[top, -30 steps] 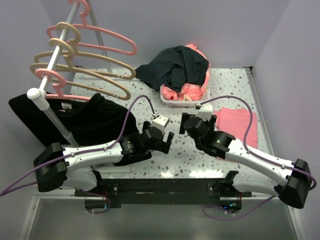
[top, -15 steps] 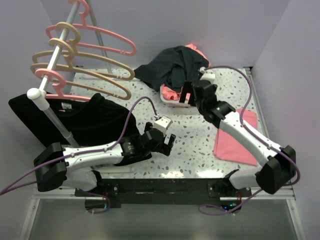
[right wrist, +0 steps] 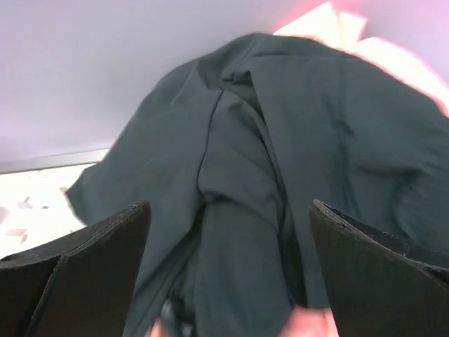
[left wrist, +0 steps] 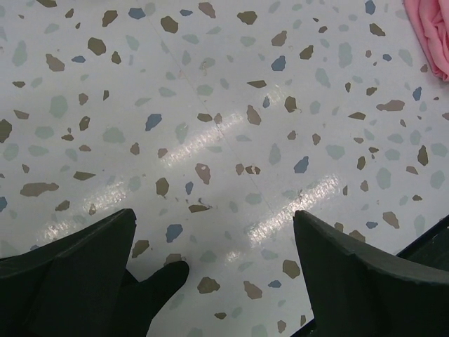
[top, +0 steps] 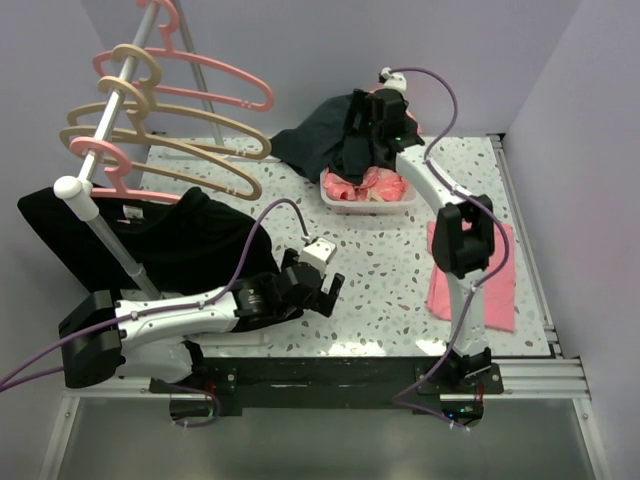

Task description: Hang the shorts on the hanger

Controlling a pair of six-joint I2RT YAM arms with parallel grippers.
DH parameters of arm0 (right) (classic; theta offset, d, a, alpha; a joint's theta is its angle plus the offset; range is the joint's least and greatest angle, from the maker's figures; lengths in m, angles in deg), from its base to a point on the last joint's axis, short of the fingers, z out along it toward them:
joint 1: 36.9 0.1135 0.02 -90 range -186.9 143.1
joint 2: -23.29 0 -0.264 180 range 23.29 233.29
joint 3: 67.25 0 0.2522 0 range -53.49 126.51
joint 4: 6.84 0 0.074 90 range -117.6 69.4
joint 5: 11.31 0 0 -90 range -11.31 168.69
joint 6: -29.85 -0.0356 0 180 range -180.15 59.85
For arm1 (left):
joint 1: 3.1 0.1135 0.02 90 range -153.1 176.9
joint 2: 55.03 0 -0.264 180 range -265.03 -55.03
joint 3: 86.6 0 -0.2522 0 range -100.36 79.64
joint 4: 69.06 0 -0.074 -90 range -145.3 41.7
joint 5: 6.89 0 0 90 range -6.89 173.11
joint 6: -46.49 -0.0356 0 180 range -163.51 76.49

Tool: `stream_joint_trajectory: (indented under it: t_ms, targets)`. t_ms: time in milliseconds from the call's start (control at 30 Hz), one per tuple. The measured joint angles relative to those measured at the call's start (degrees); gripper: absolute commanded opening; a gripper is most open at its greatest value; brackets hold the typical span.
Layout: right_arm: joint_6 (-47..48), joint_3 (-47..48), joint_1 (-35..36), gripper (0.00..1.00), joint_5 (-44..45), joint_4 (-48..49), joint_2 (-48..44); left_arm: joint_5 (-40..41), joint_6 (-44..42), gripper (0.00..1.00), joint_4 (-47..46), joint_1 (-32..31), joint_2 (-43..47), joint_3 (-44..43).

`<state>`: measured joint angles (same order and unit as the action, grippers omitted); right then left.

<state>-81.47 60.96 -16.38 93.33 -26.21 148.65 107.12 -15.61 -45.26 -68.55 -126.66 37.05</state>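
One pair of shorts [top: 330, 140] is lying on a basket [top: 370, 207] at the far edge of the bench [top: 400, 285]. The right gripper [top: 368, 118] is hovering wide open over it. The left gripper [top: 325, 285] is gaping too. Two tan hangers [top: 258, 148] are hanging by the far-left corner.

Centre of table [top: 390, 280]: bare terrazzo, an open lane from left gripper [left wrist: 214, 214] back to basket [top: 350, 207]. Left side: black T-shirt [top: 170, 240] draped low, slanted rack pole [top: 115, 240] crossing above it, hangers [top: 100, 112] fanning over rear-left. Rear: shorts [top: 325, 140] heaped over basket, wall [top: 400, 40] close behind. Right gripper [right wrist: 229, 210] spread wide just above shorts, nothing between. Right edge: pink garment [top: 485, 270] lying flat, right arm [top: 465, 240] upright over it.
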Motion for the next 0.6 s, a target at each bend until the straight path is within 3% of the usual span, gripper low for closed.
stream_joint_trajectory:
  t_ms: [100, 267, 367, 400, 500, 600]
  targets:
    - [0.50, 6.71, 0.11, 0.92, -0.17, -0.39, 8.50, 0.22, 0.00, 1.00, 0.46, -0.02, 0.70, 0.07]
    - [1.22, 8.72, 0.44, 0.81, 1.11, -0.81, 14.29, 0.44, 0.07, 1.00, 1.68, -0.26, 1.07, 0.09]
    - [2.43, 7.19, 0.46, 0.50, 1.05, 0.98, 13.60, 0.90, 0.46, 1.00, 2.05, -0.26, 1.73, 0.28]
    - [2.82, 7.17, 0.46, 0.26, 0.90, 1.44, 13.25, 1.07, 0.55, 1.00, 2.14, -0.26, 1.97, 0.37]
    - [3.61, 10.03, 0.42, 0.00, 0.46, 1.42, 13.07, 1.88, 1.07, 1.00, 2.14, -0.26, 2.84, 0.87]
    - [3.58, 14.10, 0.35, 0.00, -0.22, 0.48, 13.05, 2.38, 1.53, 1.00, 2.32, -0.26, 3.48, 1.20]
